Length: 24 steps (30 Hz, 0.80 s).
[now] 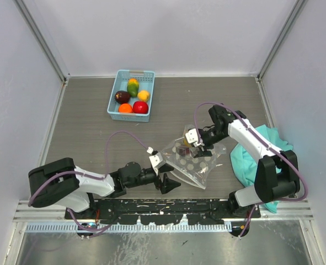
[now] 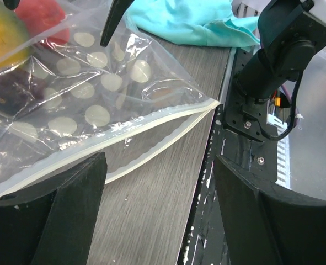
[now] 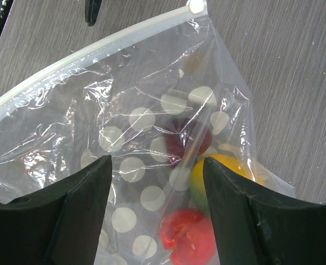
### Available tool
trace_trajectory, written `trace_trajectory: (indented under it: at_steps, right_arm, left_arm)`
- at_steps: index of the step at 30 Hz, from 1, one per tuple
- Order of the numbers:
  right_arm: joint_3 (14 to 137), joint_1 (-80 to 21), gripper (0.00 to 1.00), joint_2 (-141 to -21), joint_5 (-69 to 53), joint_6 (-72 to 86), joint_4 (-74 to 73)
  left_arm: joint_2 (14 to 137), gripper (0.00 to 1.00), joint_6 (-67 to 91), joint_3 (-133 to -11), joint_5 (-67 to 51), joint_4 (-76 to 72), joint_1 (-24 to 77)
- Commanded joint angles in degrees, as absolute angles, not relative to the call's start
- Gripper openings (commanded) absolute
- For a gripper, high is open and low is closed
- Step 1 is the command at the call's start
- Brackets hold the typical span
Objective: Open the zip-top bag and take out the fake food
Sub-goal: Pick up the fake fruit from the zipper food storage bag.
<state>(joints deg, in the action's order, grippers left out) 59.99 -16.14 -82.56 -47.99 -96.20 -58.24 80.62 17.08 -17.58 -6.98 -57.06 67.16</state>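
Observation:
The zip-top bag (image 1: 198, 164), clear with white dots, lies flat on the table between the two arms. Inside it are fake food pieces: a red fruit (image 3: 187, 234), a yellow-green one (image 3: 220, 176) and a dark purple one (image 3: 185, 141). My right gripper (image 1: 198, 146) is open over the bag's far end, its fingers above the dotted plastic (image 3: 140, 121) and the fruit under and beside the right-hand finger. My left gripper (image 1: 165, 182) is open at the bag's near-left side. In the left wrist view the white zip strip (image 2: 151, 124) lies just ahead of the fingers, with bare table between them.
A light blue basket (image 1: 114, 96) at the back holds several more fake fruits (image 1: 133, 88). A teal cloth (image 1: 251, 160) is bunched by the right arm's base. The black mounting rail (image 1: 163, 207) runs along the near edge. White walls stand on three sides.

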Motion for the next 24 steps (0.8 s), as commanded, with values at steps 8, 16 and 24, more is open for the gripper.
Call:
trace_trajectory:
  at_steps: [8,16,24]
  right_arm:
    - [66.18,-16.36,0.70,-87.37,-46.44,-99.80,-60.98]
    - [71.85,-17.27,0.69,-91.96,-45.20,-105.10,-65.64]
    - [74.30,-19.87,0.66,-95.71,-38.84,-102.12,-63.34]
  left_arm:
    - [88.19,0.67,12.09,-18.69,-0.93,-67.19,67.59]
    - [96.34,0.57,12.40,-18.66,2.59,-77.40,67.54]
    - [101.21,0.56,13.42,-20.34,3.40,-82.00,67.59]
